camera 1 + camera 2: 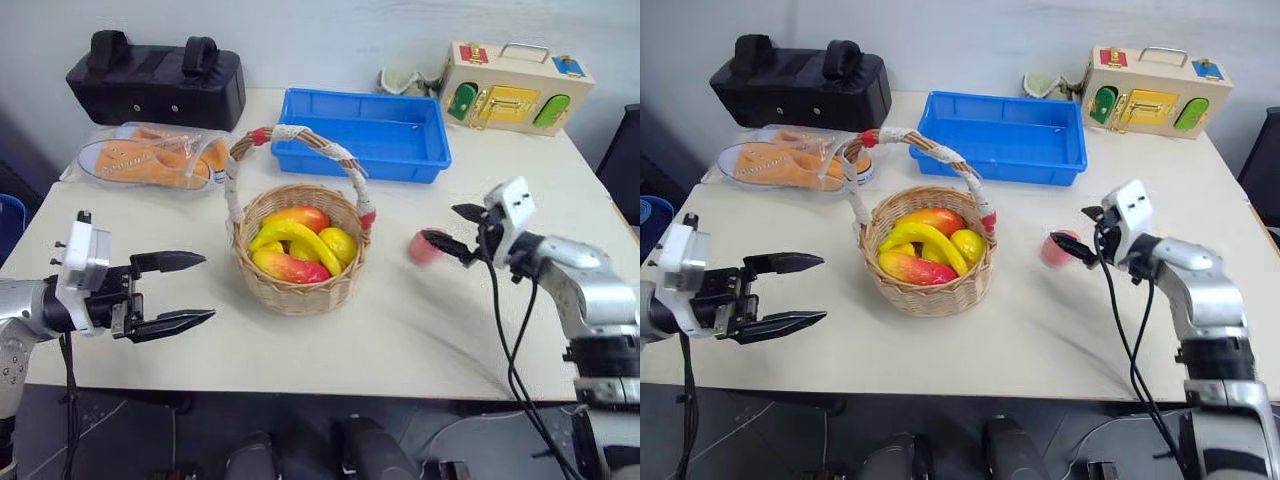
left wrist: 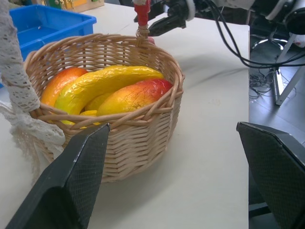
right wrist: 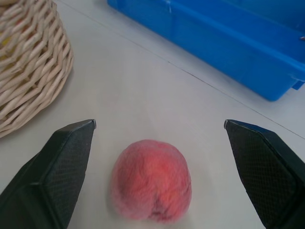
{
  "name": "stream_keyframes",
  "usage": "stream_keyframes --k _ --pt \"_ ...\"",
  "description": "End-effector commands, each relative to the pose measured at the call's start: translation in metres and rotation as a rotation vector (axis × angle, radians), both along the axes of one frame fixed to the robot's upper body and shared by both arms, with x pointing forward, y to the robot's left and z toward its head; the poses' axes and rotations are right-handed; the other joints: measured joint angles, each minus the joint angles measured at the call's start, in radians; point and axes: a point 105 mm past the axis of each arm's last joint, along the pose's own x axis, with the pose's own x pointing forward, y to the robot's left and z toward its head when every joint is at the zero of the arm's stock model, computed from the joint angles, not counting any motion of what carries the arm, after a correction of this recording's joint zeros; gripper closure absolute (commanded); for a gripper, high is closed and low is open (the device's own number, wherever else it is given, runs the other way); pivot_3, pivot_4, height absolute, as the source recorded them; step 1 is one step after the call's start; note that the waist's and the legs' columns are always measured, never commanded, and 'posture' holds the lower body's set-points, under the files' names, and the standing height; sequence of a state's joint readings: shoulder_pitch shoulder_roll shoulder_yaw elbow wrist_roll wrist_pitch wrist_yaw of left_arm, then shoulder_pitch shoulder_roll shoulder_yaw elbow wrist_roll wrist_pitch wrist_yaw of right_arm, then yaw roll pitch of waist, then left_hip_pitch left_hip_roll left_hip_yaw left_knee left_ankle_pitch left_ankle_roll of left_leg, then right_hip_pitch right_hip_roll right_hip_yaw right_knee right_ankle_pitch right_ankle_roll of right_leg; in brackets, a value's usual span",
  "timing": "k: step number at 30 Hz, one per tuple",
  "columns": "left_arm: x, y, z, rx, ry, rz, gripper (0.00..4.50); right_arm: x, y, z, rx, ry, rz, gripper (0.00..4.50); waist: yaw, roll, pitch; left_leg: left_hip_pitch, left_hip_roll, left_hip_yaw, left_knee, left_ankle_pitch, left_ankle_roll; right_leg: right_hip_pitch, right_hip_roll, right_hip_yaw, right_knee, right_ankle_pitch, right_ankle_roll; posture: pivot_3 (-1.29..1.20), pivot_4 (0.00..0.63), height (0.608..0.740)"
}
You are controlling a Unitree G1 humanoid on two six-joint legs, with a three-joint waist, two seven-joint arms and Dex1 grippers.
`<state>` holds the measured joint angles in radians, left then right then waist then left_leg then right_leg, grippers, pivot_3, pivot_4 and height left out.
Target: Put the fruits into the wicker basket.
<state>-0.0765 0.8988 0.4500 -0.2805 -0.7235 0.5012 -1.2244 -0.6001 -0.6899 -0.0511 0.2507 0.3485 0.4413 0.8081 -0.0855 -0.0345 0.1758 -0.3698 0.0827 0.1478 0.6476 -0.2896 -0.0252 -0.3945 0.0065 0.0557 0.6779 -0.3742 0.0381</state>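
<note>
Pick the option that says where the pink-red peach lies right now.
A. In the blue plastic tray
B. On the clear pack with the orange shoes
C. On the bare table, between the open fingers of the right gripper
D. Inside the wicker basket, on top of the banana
C: the peach sits on the table beside the wicker basket, framed by the open right gripper, whose fingers are not touching it.
</note>
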Motion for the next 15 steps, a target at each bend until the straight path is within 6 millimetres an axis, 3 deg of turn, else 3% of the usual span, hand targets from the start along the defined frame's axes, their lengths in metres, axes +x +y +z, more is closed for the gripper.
stream_keyframes --k 1,6,9,11,13,15 --pt "-0.003 -0.008 0.007 0.011 -0.045 -0.021 0.02 0.01 0.004 -0.014 0.014 0.128 -0.01 0.0 0.0 0.0 0.0 -0.001 0.0 0.0 0.0 0.0 0.0 0.0 0.0 0.0 -0.001 0.0 0.0 0.0 0.15 0.74" --pt "-0.008 -0.006 0.0 0.023 -0.034 -0.001 0.02 0.016 -0.003 -0.033 -0.036 0.193 -0.019 0.0 -0.001 0.0 0.0 -0.002 0.0 0.001 0.0 -0.001 0.001 0.0 0.0 0.001 -0.004 0.0 0.001 0.0 0.15 0.74" --pt "-0.008 -0.004 0.0 0.027 -0.037 0.007 0.0 0.016 -0.002 -0.033 -0.022 0.199 0.01 0.58 -0.001 0.001 0.001 -0.002 0.0 0.001 0.0 -0.001 0.001 0.0 0.0 0.001 -0.004 0.0 0.001 0.0 0.15 0.74" --pt "-0.008 -0.004 0.001 0.026 -0.04 0.01 0.0 0.014 -0.002 -0.031 -0.022 0.193 0.034 1.22 -0.001 0.001 0.001 -0.001 0.0 0.001 0.001 -0.001 0.001 0.0 0.0 0.001 -0.003 0.0 0.001 0.0 0.15 0.74" --pt "-0.007 -0.005 0.002 0.025 -0.047 0.009 0.0 0.003 0.005 -0.015 0.026 0.136 0.148 1.76 -0.004 0.001 0.001 -0.001 0.0 0.001 0.001 -0.001 0.001 0.001 0.0 0.001 -0.002 0.0 0.001 0.0 0.15 0.74" --pt "-0.006 -0.005 0.002 0.022 -0.054 0.007 0.0 -0.005 0.004 0.001 0.037 0.049 0.203 1.93 -0.002 0.002 0.001 -0.001 0.0 0.001 0.001 -0.001 0.001 0.001 0.0 0.001 -0.001 0.0 0.001 0.0 0.15 0.74"
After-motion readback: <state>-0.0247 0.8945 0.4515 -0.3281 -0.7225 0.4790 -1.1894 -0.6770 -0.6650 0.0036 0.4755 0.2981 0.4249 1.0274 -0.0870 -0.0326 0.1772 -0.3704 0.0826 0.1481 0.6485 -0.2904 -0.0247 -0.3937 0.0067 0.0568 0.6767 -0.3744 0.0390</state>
